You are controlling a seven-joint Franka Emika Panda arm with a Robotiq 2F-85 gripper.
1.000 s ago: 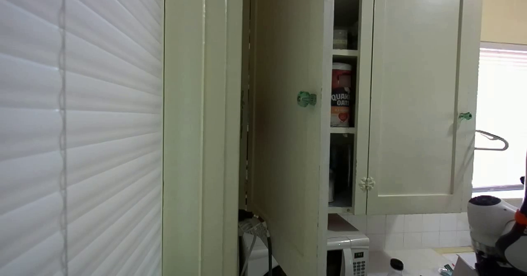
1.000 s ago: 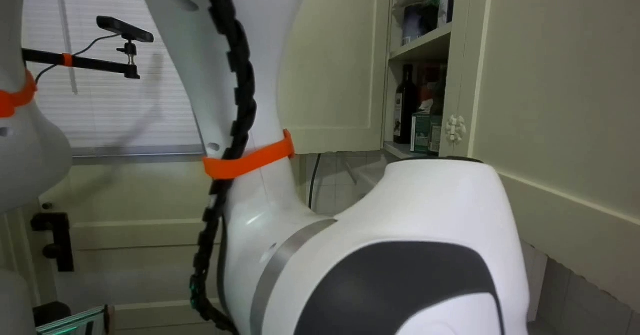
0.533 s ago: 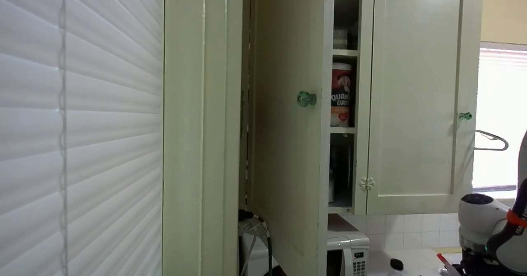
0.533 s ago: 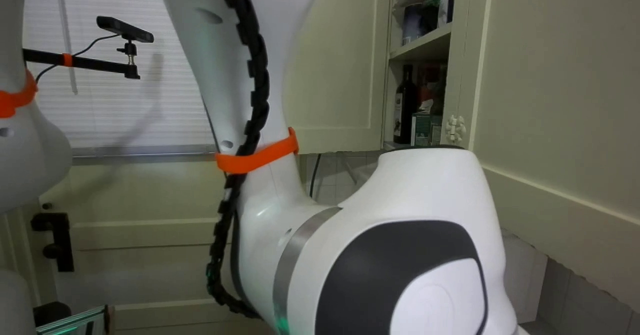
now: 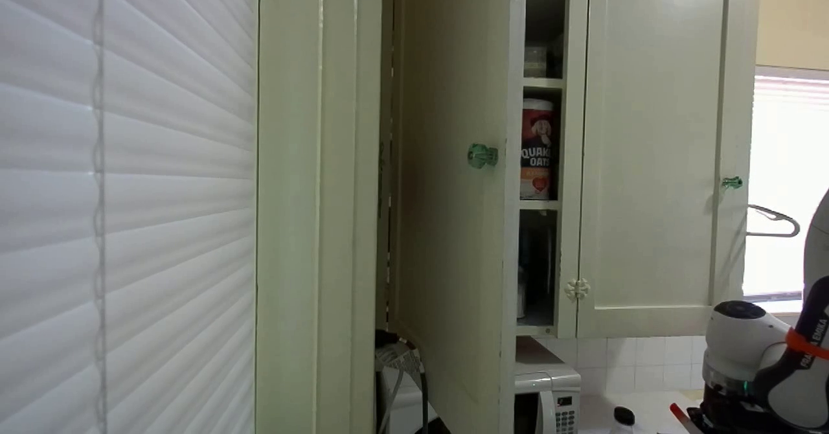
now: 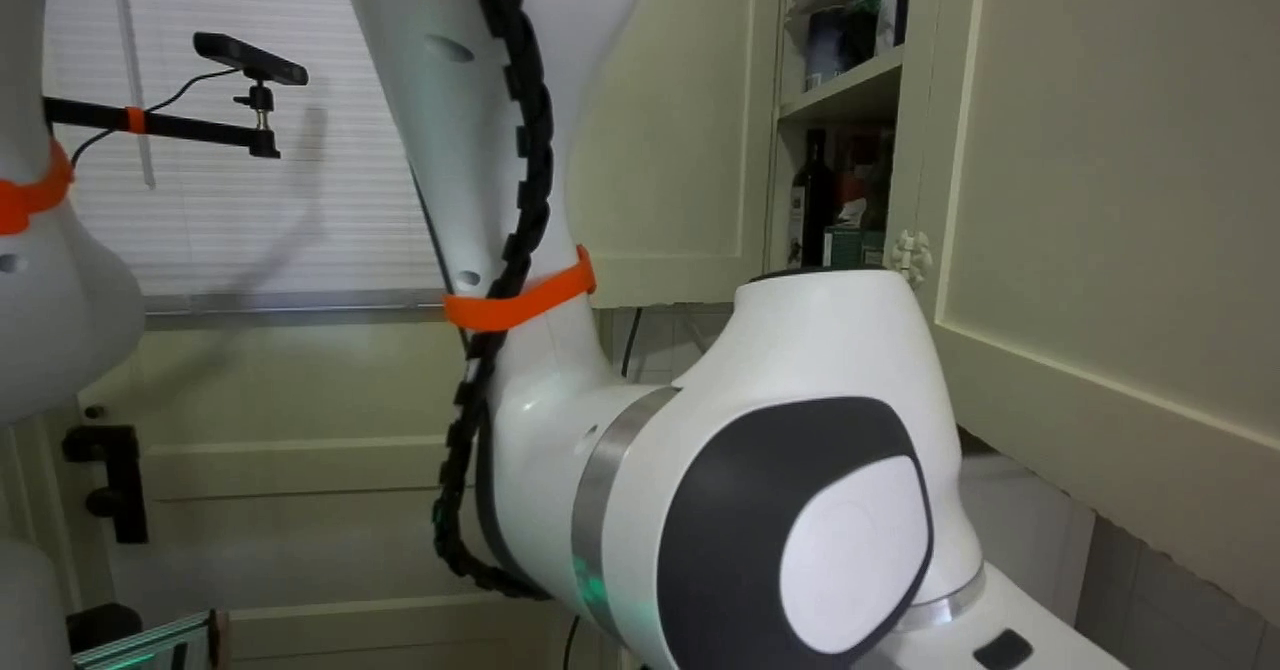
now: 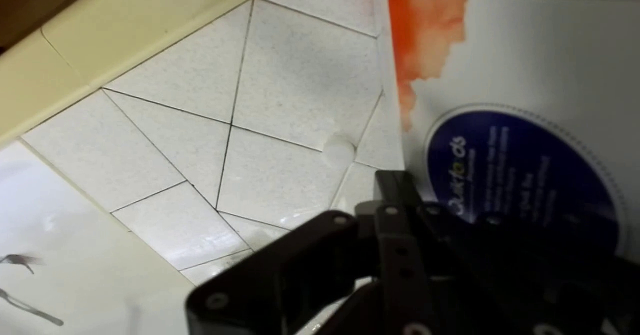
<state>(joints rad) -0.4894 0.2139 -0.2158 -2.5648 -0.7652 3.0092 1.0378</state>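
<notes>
Closed, my gripper point(image 7: 382, 195) is at the edge of a white package point(image 7: 520, 75) whose lettering point(image 7: 457, 175) runs up the wrist view; whether pinched, I can't tell. The cupboard point(image 5: 572, 162) holds an upright oats canister point(image 5: 537, 152).

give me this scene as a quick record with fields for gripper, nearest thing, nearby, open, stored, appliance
state: gripper shut
nearest: white box with a blue label; contact cannot be told
nearby: white disc, seen against the tiles
open: cupboard door, in an exterior view
stored: oats; upright dark bottle, each in an exterior view
appliance: microwave, partly hidden by that door
</notes>
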